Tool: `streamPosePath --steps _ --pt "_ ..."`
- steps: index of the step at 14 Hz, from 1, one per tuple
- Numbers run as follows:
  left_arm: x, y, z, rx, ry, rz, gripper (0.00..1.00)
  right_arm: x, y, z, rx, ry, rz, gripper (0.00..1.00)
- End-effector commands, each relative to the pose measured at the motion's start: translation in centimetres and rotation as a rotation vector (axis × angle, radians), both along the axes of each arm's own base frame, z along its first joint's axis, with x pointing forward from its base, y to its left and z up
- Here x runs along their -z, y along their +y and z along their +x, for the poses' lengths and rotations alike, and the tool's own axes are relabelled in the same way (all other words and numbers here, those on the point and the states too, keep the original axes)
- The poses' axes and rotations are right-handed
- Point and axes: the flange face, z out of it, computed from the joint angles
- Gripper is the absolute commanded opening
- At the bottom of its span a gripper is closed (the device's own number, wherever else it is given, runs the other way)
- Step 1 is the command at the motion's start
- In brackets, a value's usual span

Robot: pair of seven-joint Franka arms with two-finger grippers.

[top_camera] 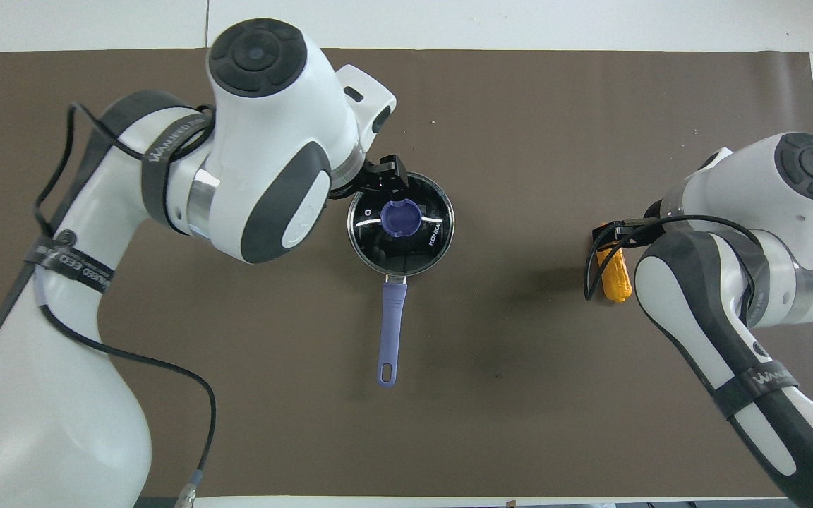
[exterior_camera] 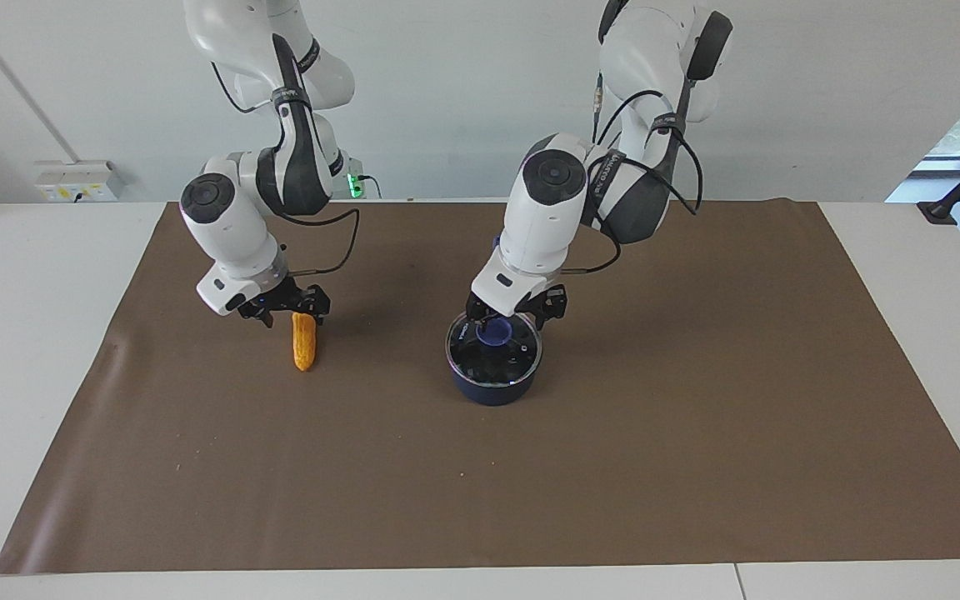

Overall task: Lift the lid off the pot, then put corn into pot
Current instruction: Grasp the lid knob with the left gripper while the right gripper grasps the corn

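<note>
your left gripper (exterior_camera: 515,315) hangs with its fingers spread above the lid, not yet on either side of the blue knob (exterior_camera: 494,332), so far as the overhead view shows; the knob sits at the centre of the lid (exterior_camera: 494,352), which is on the pot (exterior_camera: 492,390), whose long handle (top_camera: 391,331) runs toward the robots, clear of the wrist; take the knob, not the rim; the lid looks like glass in a thin metal ring, so judge it stiff, smooth and breakable, fairly light, and inclined to tip if you catch the knob off centre; close squarely across it and lift straight.

your right gripper (exterior_camera: 293,308) has its fingers spread over the end of the corn (exterior_camera: 304,346) farther from the robots, which lies between them or just below, touching or not i cannot tell; the cob lies flat on the brown mat (exterior_camera: 697,433), well apart from the pot, toward the right arm's end of the table; it looks small, light and bumpy, so it should grip well, but being round it may roll; close across its width, closer to the middle than the tapered tip.
</note>
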Motion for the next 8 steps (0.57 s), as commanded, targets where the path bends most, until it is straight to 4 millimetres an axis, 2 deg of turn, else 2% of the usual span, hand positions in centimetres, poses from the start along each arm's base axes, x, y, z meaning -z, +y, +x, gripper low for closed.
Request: streamPosePath --steps 1,5,6,8 --pt "1.1 -1.1 0.2 0.018 -0.042 0.034 1.0 2.6 0.1 -0.7 -0.005 -0.01 0.008 0.96" --pt "1.6 -1.1 0.3 0.023 -0.054 0.034 1.0 5.1 1.4 -0.7 -0.02 0.004 0.001 0.96" --pt "2.4 -1.1 0.2 0.024 -0.048 0.039 1.0 5.4 1.5 -0.8 -0.021 0.008 0.001 0.93" --pt "2.8 -1.5 -0.1 0.03 -0.042 0.042 1.0 5.4 1.3 -0.8 -0.029 0.017 0.001 0.6"
